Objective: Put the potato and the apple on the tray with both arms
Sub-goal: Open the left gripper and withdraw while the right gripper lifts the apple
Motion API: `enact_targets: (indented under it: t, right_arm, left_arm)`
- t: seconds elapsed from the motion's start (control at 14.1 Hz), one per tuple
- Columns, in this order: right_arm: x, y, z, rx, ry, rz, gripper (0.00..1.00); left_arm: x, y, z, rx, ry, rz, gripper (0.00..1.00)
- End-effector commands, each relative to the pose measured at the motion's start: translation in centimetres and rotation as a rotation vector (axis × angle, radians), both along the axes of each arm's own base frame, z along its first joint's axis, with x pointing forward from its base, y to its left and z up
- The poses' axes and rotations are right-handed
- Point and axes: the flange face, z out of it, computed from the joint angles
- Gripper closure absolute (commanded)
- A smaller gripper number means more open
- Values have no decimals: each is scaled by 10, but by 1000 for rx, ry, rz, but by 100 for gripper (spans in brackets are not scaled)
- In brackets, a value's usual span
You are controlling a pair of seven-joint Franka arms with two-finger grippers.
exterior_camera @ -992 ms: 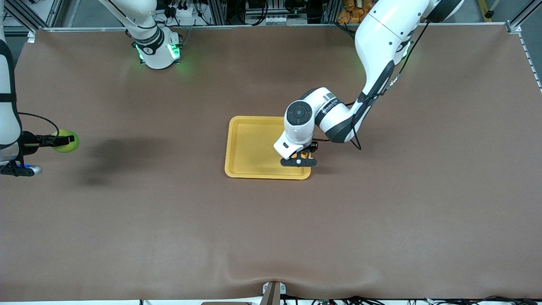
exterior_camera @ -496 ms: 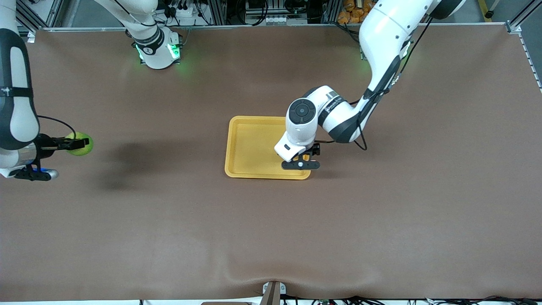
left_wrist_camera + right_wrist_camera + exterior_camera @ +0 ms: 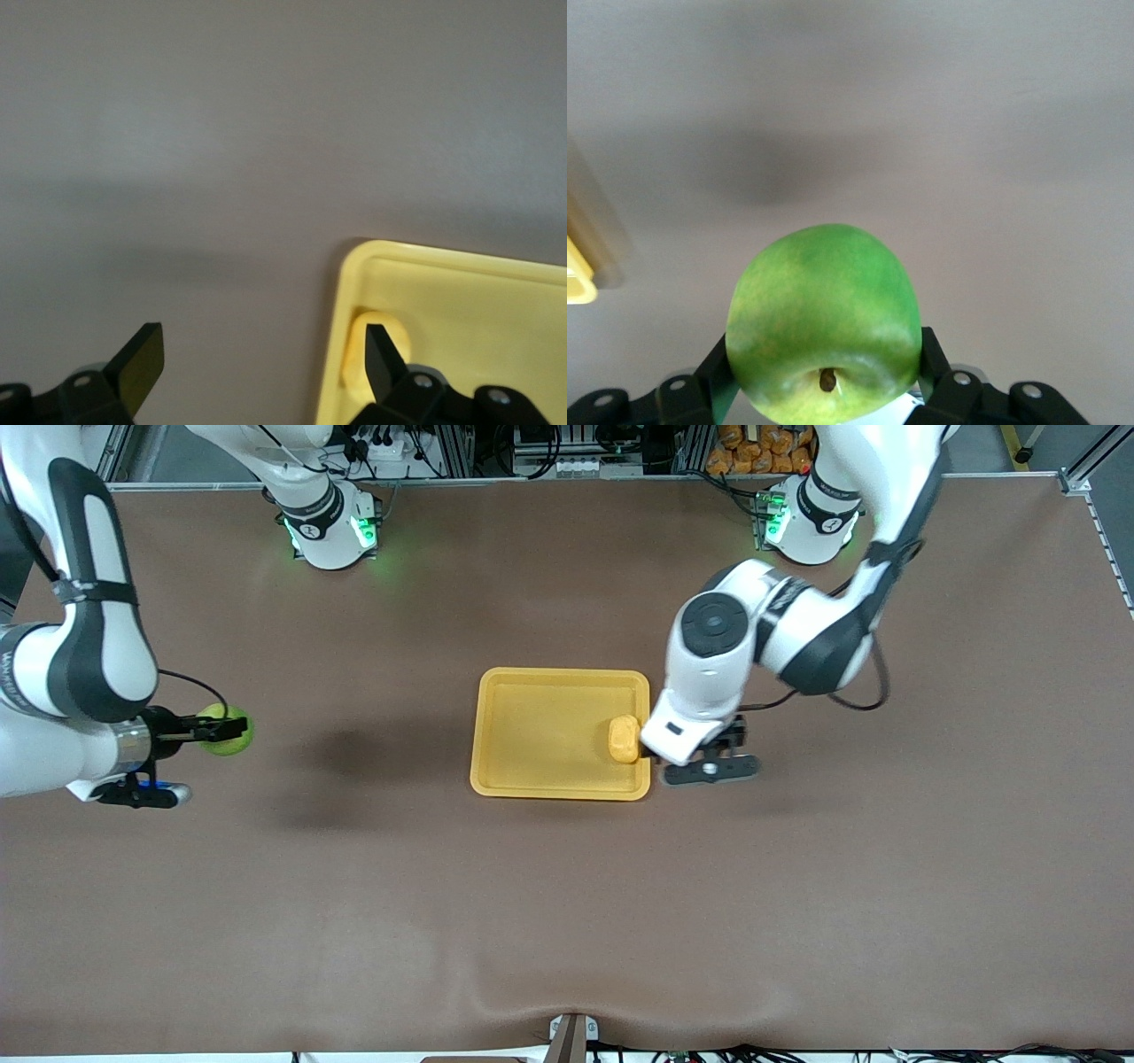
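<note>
My right pincer [image 3: 232,729] is clamping the apple [image 3: 227,729] above bare table; my left pincer [image 3: 257,367], spread apart, is rising above the tray [image 3: 532,775] edge beside the potato [image 3: 625,739], well clear of it.

Left gripper [image 3: 709,766] fingers [image 3: 142,365] spread; right gripper [image 3: 232,729] fingers clamped.

Brown matte tabletop [image 3: 567,903] fills nearly the whole front view, cloth-like, with a shallow ripple toward 6 o'clock. Soft dark shadow patch toward 9 o'clock. Aluminium frame rails [image 3: 532,480] run along the 12 o'clock edge, with cables and a power strip [image 3: 383,444] among them. Orange items [image 3: 753,447] stacked near 1 o'clock. Small bracket [image 3: 571,1038] at 6 o'clock edge. Light even, overhead.
</note>
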Motion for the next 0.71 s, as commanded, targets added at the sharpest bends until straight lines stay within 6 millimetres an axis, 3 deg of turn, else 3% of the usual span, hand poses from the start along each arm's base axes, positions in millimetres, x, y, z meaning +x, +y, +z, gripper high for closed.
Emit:
enact_targets:
  t: [0.0,0.21,0.42,0.64]
  right_arm:
    - [-8,25,13,-12,-4,-33,100]
    - [-8,65,18,-46,-9,-43,100]
    - [-11,112,21,-68,-17,-63,100]
    - [-15,146,20,-99,-24,-77,100]
  left_arm:
    - [9,52,39,31,-14,0,0]
    - [10,97,75,11,15,61,0]
    - [13,144,110,13,58,14,0]
    - [11,176,143,28,99,-4,0]
